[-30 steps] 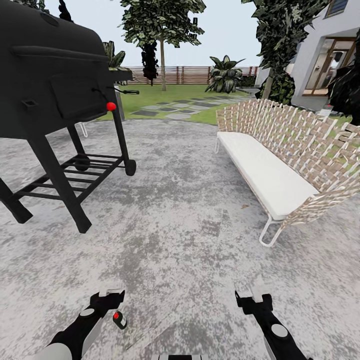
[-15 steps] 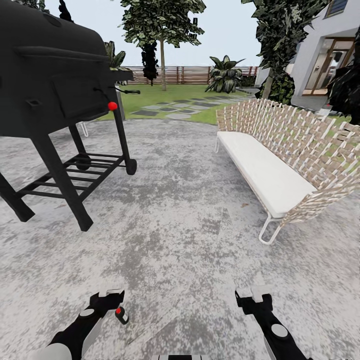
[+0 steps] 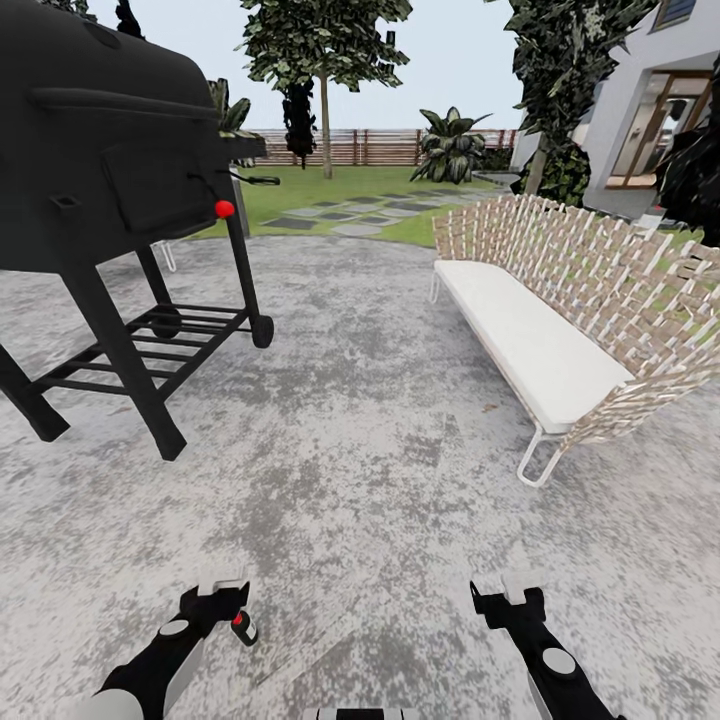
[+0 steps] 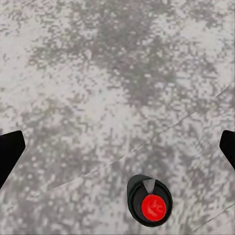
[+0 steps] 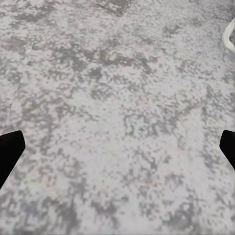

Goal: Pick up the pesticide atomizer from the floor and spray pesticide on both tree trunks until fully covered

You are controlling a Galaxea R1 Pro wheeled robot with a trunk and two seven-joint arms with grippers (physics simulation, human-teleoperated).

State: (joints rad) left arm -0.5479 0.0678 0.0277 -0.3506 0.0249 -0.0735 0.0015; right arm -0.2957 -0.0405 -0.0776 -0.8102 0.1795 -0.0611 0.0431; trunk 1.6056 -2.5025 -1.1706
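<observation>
I should centre my spread-open left hand (image 3: 222,598) over the red-capped pesticide atomizer (image 3: 242,627) at lower left before descending.

One black grill (image 3: 105,160) and one woven bench (image 3: 580,300) with a white cushion stand on the grey paving. One red-capped atomizer (image 3: 241,627) sits there, and two grippers show, left (image 3: 222,592) and right (image 3: 508,594). One slim pale-trunked tree (image 3: 325,125) rises on the lawn.

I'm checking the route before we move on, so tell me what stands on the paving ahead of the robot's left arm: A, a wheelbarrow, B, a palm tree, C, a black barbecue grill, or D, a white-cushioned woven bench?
C: the black barbecue grill stands ahead on the left arm's side, while the woven bench is across on the right.
</observation>
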